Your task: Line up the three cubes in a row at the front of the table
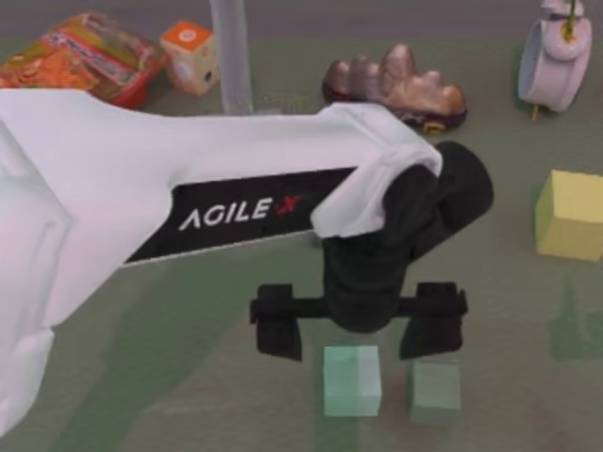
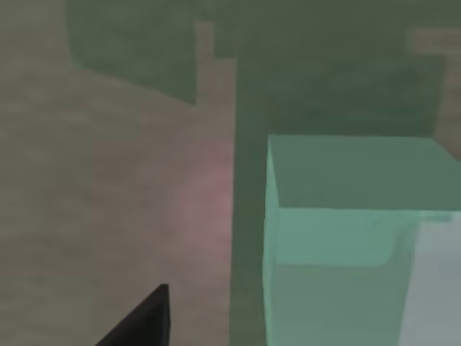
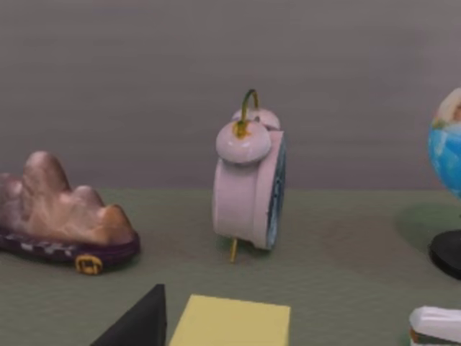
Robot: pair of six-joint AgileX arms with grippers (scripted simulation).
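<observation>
The pale mint cube [image 1: 352, 379] and the small dull green cube [image 1: 434, 393] sit side by side at the front of the table [image 1: 170, 395]. My left gripper [image 1: 356, 330] hangs open just behind them, its black fingers [image 1: 278, 325] spread wide to either side of the mint cube's far edge. In the left wrist view the mint cube [image 2: 346, 238] fills the lower right of the frame beside one fingertip [image 2: 144, 321]. The yellow cube [image 1: 570, 215] stands at the right edge. My right arm is out of the top view; its wrist view shows one fingertip [image 3: 144, 317] next to the yellow cube [image 3: 230, 321].
Along the back stand a red tub of instant noodles, a cream box with orange top [image 1: 191, 56], a grey post [image 1: 231, 52], a brown rock-like ornament [image 1: 396, 85] and a pink alarm clock [image 1: 556, 56]. A globe [image 3: 448, 158] stands far right.
</observation>
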